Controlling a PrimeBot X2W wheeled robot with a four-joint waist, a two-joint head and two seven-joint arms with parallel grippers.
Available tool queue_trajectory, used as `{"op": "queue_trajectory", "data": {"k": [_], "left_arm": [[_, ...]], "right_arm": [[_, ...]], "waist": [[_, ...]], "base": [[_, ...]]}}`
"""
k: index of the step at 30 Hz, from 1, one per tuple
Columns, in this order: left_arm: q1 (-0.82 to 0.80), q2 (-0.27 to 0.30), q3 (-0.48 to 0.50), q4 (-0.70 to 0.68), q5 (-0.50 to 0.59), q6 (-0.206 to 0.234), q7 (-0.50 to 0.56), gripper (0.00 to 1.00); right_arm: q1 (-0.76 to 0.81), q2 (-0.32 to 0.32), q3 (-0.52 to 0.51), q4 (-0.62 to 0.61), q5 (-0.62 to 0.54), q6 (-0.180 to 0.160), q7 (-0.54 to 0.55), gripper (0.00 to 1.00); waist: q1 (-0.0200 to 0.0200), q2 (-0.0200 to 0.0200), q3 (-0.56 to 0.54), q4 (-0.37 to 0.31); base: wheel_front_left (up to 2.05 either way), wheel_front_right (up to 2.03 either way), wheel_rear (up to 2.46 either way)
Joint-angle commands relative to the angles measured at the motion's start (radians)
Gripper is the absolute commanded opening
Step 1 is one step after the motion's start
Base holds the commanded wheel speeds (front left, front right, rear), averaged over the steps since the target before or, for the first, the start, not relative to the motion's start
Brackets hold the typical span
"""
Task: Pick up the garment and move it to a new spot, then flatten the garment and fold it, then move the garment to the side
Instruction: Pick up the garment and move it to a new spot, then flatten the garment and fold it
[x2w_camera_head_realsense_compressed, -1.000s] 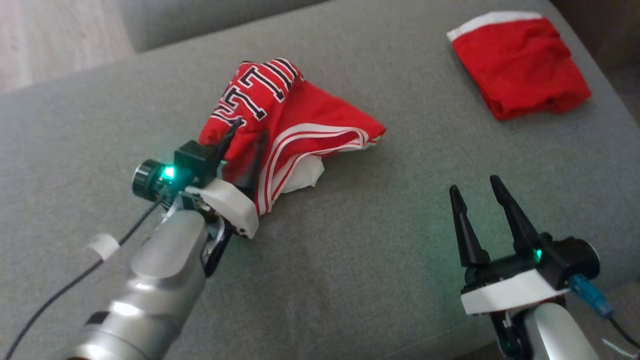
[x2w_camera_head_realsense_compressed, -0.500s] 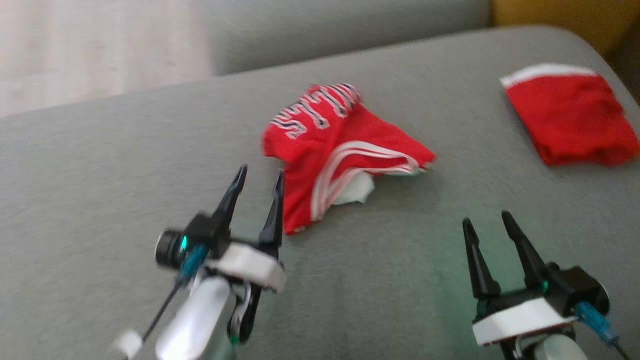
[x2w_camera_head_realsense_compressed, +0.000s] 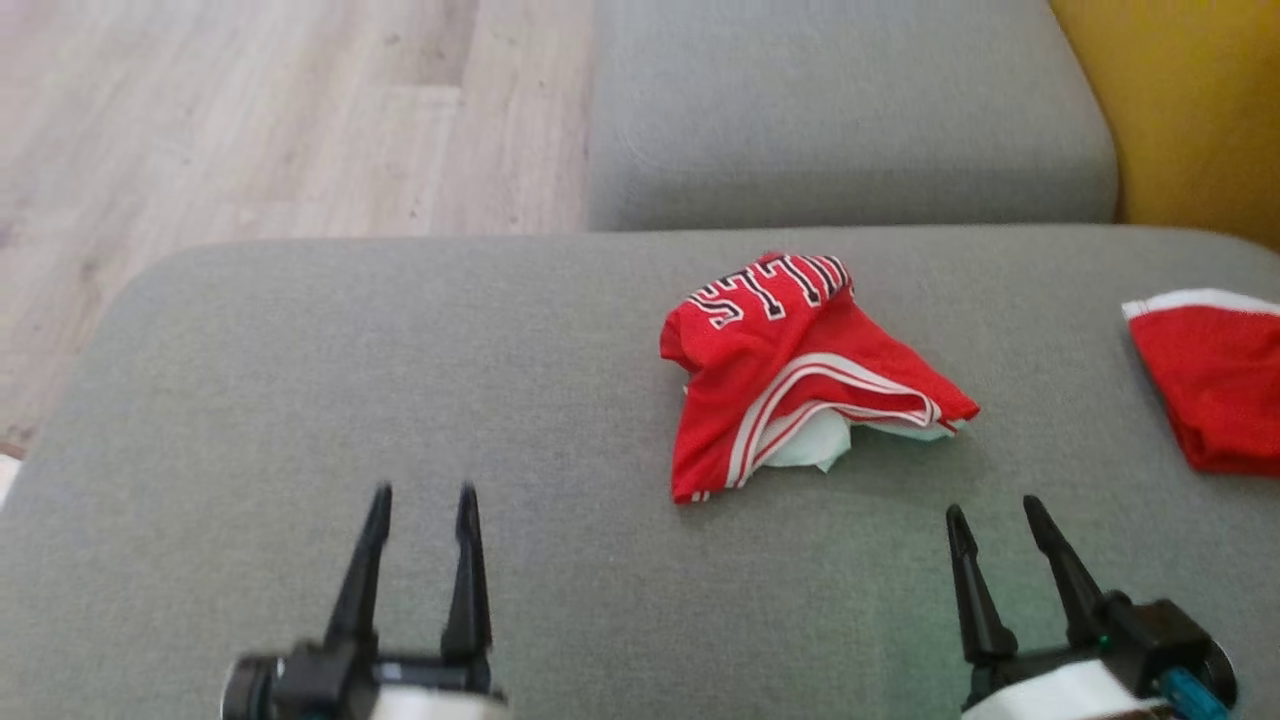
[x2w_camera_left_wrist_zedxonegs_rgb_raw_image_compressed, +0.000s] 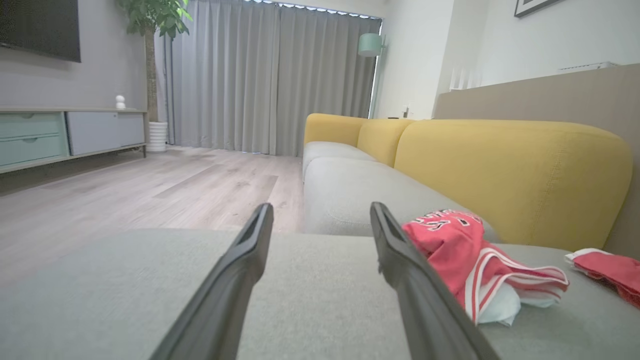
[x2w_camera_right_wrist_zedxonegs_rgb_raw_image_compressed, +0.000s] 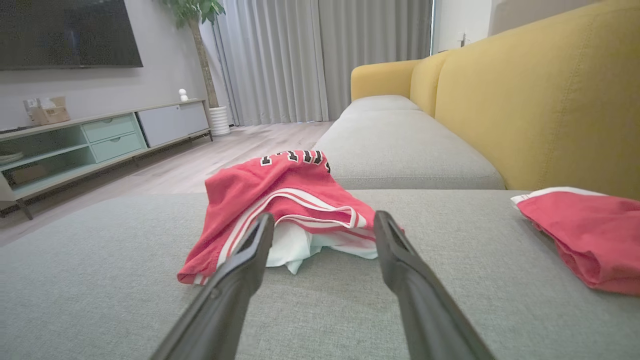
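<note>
Backing the left end effector (x2w_camera_head_realsense_compressed: 425, 492), open and empty, off the crumpled garment (x2w_camera_head_realsense_compressed: 790, 370) toward near left. Holding the right end effector (x2w_camera_head_realsense_compressed: 992, 506) open too; flattening coming next.

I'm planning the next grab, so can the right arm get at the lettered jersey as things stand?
Probably yes. The right tool is open and points toward the jersey, which lies ahead on the cushion with nothing between them.

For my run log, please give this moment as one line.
left gripper: open, empty | right gripper: open, empty | red jersey: crumpled on grey sofa seat, ungripped
</note>
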Motion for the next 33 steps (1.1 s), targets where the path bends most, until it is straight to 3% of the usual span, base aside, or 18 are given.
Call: {"op": "queue_trajectory", "data": {"k": [1,8,33], "left_arm": [[-0.012,-0.009,0.036,-0.045,0.014,0.004,-0.006,1.0],[0.085,-0.011,0.055,-0.072,0.056,-0.011,-0.006,1.0],[0.1,-0.012,0.065,-0.055,0.1,-0.006,-0.006,1.0]], "right_arm": [[-0.019,-0.003,0.012,-0.034,-0.008,0.004,-0.011,1.0],[0.031,0.006,-0.025,-0.055,-0.023,0.004,-0.011,1.0],[0.033,0.009,-0.026,-0.059,-0.008,0.004,-0.011,1.0]], "waist": [[0.0002,-0.0001,-0.015,0.015],[0.0002,-0.0001,-0.034,0.038],[0.0002,-0.0001,-0.039,0.036]], "base": [[0.0,0.0,0.0],[0.0,0.0,0.0],[0.0,0.0,0.0]]}}
